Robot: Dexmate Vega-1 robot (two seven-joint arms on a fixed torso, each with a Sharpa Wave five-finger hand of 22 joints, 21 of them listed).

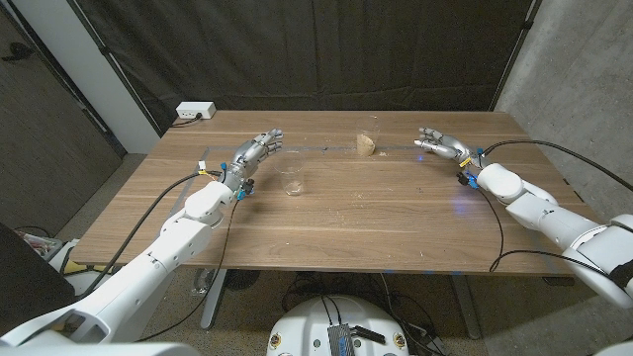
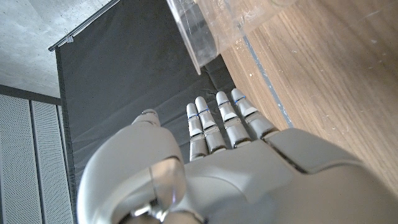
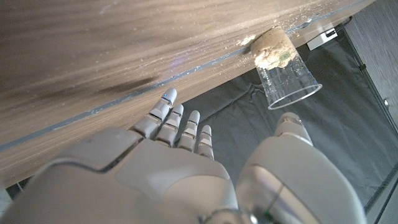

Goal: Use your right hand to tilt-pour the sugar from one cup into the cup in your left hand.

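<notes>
Left hand: the left hand holds nothing, its fingers are stretched out and apart, above the table, just beside the empty cup and not touching it.
Right hand: the right hand is also released, fingers loosely curved and apart, near the far edge of the table and well apart from the sugar cup.
Sugar cup: clear plastic, upright near the far edge, about half full of brownish sugar; in the right wrist view some loose grains seem to lie on the wood beside it.
Empty cup: clear, upright, nearer the robot's left than the sugar cup; the left wrist view shows its wall close ahead of the fingertips.
Stage, as I judge: neither cup is picked up yet – both grasps come first.
Risk 1: both cups are light and thin; a finger that arrives from the side could push one over, or squeeze it out of shape.
Risk 2: the sugar cup stands close to the far edge – a push from the right hand may send it off the table.
Risk 3: at the pour, the rims may not line up, and a fast tilt could drop the sugar in one lump beside the cup.
</notes>
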